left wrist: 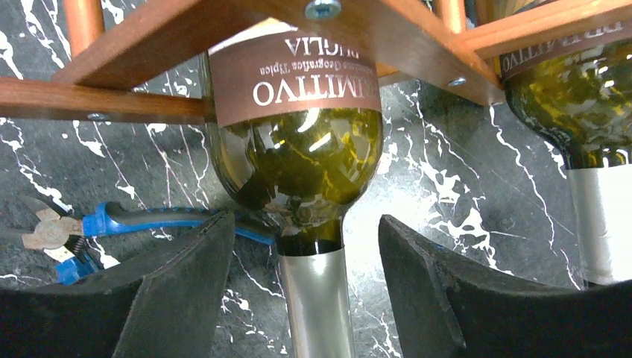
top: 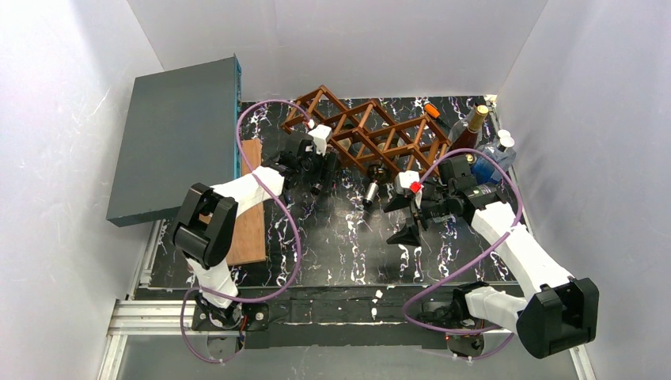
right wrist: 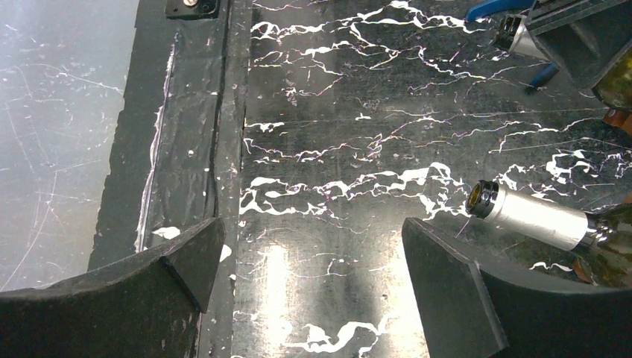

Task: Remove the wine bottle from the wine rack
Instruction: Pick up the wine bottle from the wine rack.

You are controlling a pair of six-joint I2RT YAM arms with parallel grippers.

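The brown wooden wine rack [top: 360, 131] stands at the back of the black marble table. A green wine bottle [left wrist: 298, 149] with a brown label lies in one of its cells [left wrist: 134, 67], silver-foiled neck [left wrist: 317, 298] pointing out. My left gripper [left wrist: 307, 224] [top: 319, 169] is open, its fingers on either side of that neck with a gap on both sides. A second bottle [left wrist: 596, 112] [top: 372, 192] lies in the neighbouring cell. My right gripper [right wrist: 313, 224] [top: 401, 219] hangs open over bare table, and that second bottle's neck [right wrist: 525, 216] is just left of it.
Blue-handled pliers [left wrist: 134, 220] lie on the table left of the held-around neck. A grey flat box [top: 178, 134] stands at the back left, with a wooden board [top: 252, 206] beside it. Upright bottles [top: 475, 127] crowd the back right corner. White walls enclose the table.
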